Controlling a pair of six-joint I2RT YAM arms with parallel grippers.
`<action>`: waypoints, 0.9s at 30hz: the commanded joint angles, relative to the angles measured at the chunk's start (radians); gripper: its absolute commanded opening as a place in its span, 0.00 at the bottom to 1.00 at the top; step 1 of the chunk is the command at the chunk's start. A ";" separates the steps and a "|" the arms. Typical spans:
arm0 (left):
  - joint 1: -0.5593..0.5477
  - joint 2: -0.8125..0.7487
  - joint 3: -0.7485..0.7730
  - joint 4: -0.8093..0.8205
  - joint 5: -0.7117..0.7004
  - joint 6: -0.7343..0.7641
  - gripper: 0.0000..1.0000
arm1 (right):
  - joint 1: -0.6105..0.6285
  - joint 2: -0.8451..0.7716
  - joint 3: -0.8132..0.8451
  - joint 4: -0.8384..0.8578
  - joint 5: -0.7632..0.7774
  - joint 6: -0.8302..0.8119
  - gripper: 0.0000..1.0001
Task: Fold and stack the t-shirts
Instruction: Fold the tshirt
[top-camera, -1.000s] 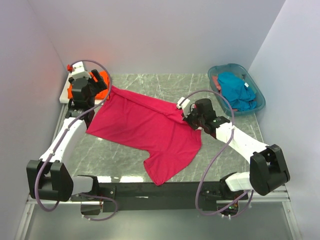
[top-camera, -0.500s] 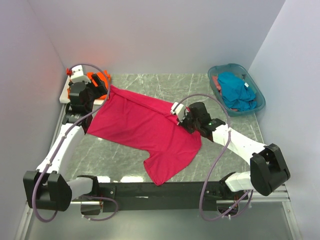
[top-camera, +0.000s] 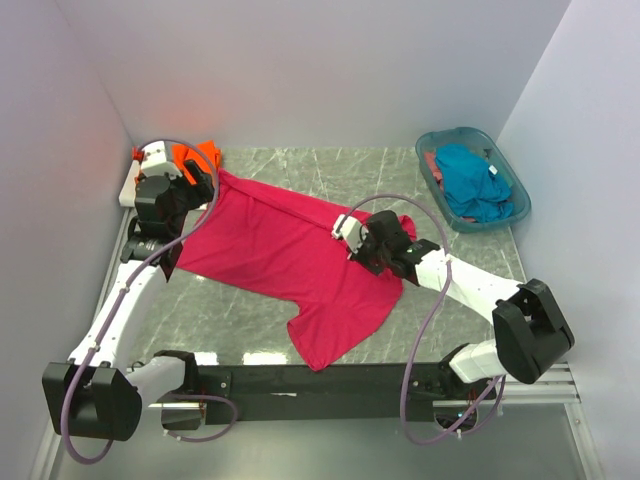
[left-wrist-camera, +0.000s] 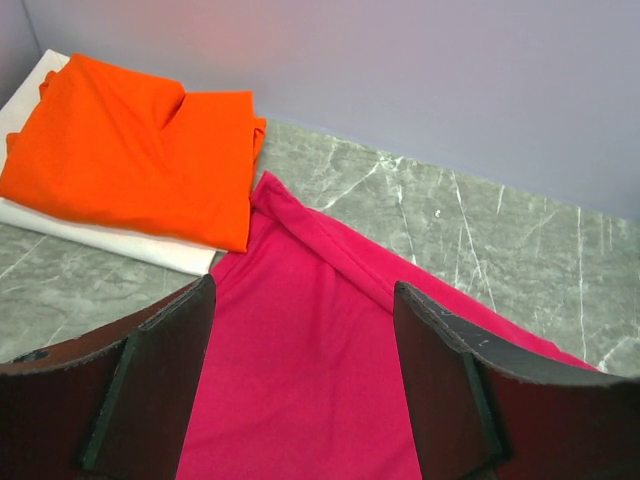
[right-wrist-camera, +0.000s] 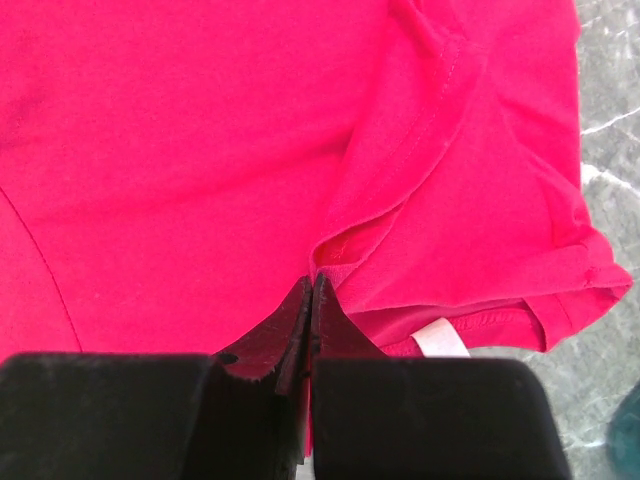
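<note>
From above, the magenta-red cotton short-sleeved t-shirt (top-camera: 285, 255) lies spread but crooked across the middle of the grey marbled table (top-camera: 300, 165); the right gripper (top-camera: 352, 238) sits at its bunched right edge and the left gripper (top-camera: 200, 183) at its far left corner, probably so the two can draw it flat for folding; a teal-blue t-shirt (top-camera: 470, 180) waits heaped in the translucent teal plastic basket (top-camera: 521, 205), well apart at the far right.

At the left wrist, the fingers stand spread and hold nothing, above the red cloth; a folded bright orange t-shirt (left-wrist-camera: 140, 160) rests on a flat white slab (left-wrist-camera: 110, 245), touching the red corner, so a careless grab might catch it.

At the right wrist, the fingers are clenched on a ridge of red fabric; the white neck label (right-wrist-camera: 440, 343) shows just beside.
</note>
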 joint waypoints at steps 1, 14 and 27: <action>0.001 -0.021 -0.006 0.014 0.027 -0.011 0.77 | 0.014 -0.002 0.018 -0.006 0.017 -0.003 0.00; 0.001 -0.025 -0.016 0.012 0.035 -0.011 0.77 | 0.042 -0.015 0.010 -0.036 -0.012 -0.024 0.00; 0.001 -0.028 -0.020 0.015 0.035 -0.008 0.77 | 0.072 0.001 0.018 -0.045 -0.009 -0.021 0.00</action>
